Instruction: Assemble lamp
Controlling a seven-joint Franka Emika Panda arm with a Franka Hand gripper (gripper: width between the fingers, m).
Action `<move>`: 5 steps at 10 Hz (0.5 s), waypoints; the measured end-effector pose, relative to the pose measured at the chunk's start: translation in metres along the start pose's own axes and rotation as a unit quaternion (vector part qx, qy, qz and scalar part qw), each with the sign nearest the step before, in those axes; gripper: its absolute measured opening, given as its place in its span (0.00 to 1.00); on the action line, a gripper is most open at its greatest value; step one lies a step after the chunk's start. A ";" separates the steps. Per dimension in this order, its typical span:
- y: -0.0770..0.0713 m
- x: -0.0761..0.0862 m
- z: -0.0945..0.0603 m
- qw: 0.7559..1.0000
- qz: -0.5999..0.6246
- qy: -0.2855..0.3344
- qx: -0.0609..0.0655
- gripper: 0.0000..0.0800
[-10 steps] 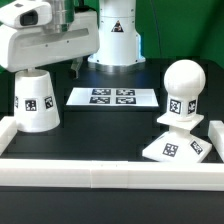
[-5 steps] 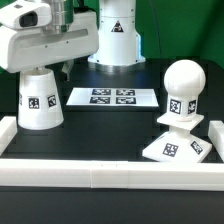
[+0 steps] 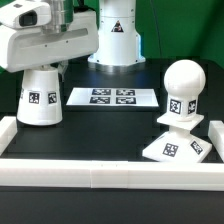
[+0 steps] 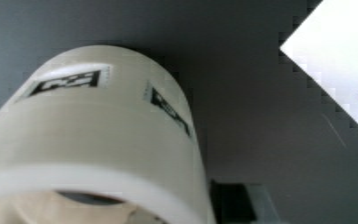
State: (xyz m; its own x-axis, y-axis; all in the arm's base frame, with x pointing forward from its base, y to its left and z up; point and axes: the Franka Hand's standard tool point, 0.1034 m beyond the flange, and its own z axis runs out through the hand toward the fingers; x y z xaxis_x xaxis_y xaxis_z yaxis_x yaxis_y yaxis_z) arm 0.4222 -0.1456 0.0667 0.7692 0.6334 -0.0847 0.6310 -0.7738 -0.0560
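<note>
The white tapered lamp shade (image 3: pixel 40 97) stands wide end down at the exterior view's left, with a tag on its side. My gripper (image 3: pixel 42 68) sits over its narrow top, one finger inside and one outside, shut on the shade. In the wrist view the shade (image 4: pixel 105 120) fills most of the picture, and one dark finger (image 4: pixel 247 200) lies against its rim. The rounded bulb (image 3: pixel 185 88) stands upright on the flat square base (image 3: pixel 175 148) at the exterior view's right.
The marker board (image 3: pixel 112 97) lies flat between the shade and the base; its corner shows in the wrist view (image 4: pixel 345 60). White rails (image 3: pixel 110 172) edge the black table at the front and sides. The arm's white pedestal (image 3: pixel 115 40) stands at the back.
The finger at the shade's right side has closed in toward it. The shade has shifted slightly to the exterior view's right and a little up.
</note>
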 end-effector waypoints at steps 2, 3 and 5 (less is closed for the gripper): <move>-0.021 0.014 -0.006 0.999 0.021 -0.013 0.027 0.05; -0.038 0.031 -0.014 0.997 0.046 -0.024 0.052 0.06; -0.061 0.076 -0.043 0.992 0.084 -0.038 0.085 0.06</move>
State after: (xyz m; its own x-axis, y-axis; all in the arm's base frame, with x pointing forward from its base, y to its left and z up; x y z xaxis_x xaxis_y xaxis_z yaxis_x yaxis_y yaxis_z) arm 0.4467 -0.0502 0.1066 0.8481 0.4979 -0.1812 0.4638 -0.8629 -0.2007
